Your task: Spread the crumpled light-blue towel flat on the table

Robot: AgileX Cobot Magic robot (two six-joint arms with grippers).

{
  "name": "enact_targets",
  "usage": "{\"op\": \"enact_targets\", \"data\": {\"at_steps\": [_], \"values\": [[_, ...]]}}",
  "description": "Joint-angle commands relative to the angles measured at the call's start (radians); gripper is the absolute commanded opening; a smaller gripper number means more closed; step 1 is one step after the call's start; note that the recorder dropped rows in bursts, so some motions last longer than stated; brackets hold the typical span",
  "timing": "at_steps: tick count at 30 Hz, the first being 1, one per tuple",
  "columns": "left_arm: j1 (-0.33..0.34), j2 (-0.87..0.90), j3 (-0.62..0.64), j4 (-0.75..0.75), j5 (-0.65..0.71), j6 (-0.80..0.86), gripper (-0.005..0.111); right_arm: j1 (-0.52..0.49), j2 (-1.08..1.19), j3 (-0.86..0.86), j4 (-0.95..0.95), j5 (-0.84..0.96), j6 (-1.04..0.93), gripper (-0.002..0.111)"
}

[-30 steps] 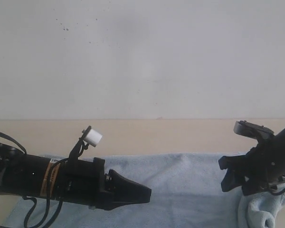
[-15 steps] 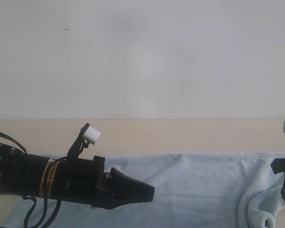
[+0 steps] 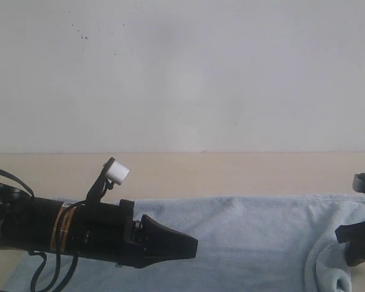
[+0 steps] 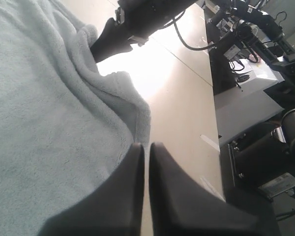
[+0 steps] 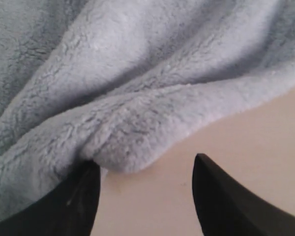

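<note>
The towel is pale blue cloth with a fluffy terry nap, matt throughout, and its pile looks deep and shaggy where it bunches at 5 o'clock in the exterior view. The table under it is a smooth beige wood-tone surface with a soft sheen, and the wall at 12 o'clock is matt white. Both the left gripper and the right gripper have smooth, matt black plastic-looking fingers.

Wall: plain white, matte; few dark specks, far behind both jaws.
Grey cabinet, black apparatus, cables: beyond the left jaws.
Light: strong white glare ahead of them.
</note>
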Motion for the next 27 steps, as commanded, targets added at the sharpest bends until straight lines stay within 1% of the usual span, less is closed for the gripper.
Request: {"op": "enact_targets", "data": {"at_steps": [1,3,5,12,20,27], "values": [[0.001,0.000,-0.004,-0.014,0.001,0.000,0.004,-0.006,0.036,0.002,0.229,-0.004,-0.244,0.054],[0.001,0.000,-0.004,-0.014,0.003,0.000,0.004,-0.006,0.050,0.002,0.323,0.011,-0.351,0.054],[0.001,0.000,-0.004,-0.014,0.003,0.000,0.004,-0.006,0.056,0.002,0.369,0.013,-0.404,0.054],[0.001,0.000,-0.004,-0.014,0.003,0.000,0.004,-0.006,0.060,0.002,0.421,0.016,-0.432,0.054],[0.001,0.000,-0.004,-0.014,0.003,0.000,0.004,-0.006,0.060,0.002,0.614,0.143,-0.600,0.054],[0.001,0.000,-0.004,-0.014,0.003,0.000,0.004,-0.006,0.060,0.002,0.643,0.192,-0.608,0.054]]}}
